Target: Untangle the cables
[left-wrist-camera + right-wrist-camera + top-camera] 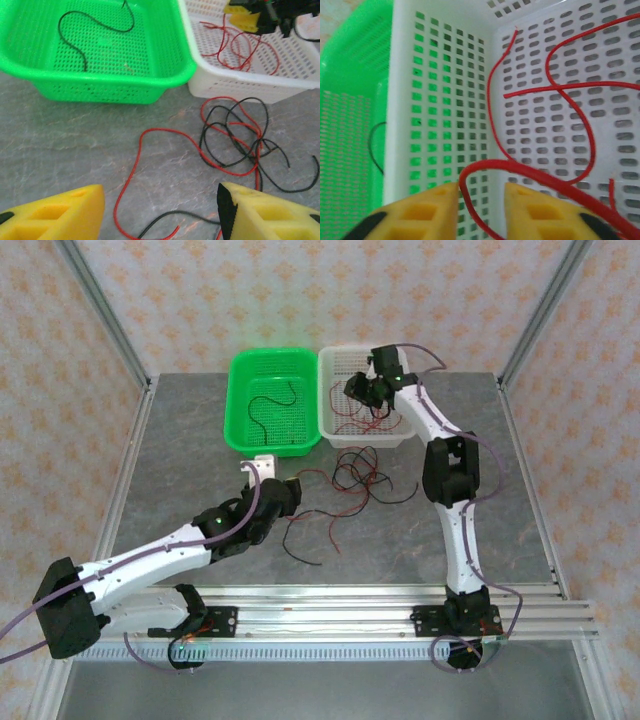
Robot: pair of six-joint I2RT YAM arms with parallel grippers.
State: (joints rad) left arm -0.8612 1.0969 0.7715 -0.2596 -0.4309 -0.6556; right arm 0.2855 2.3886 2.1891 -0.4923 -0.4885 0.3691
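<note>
Left tool [160, 200] hangs well above the bench [400, 540], jaws spread wide and released, gripping nothing. Just ahead of it lie the tangled cables [235, 135], red and black strands knotted together on the bench in front of the white basket [240, 85]. 1 long red strand trails from the knot toward the left tool. Right tool [481, 192] sits inside the white basket with its jaws parted and a red cable [540, 177] running loosely through the gap; whether it touches either pad cannot be told. More red loops lie on that basket's floor. 1 black cable [95, 30] lies alone in the green basket [100, 75], which stands directly beside the white basket on its left.
</note>
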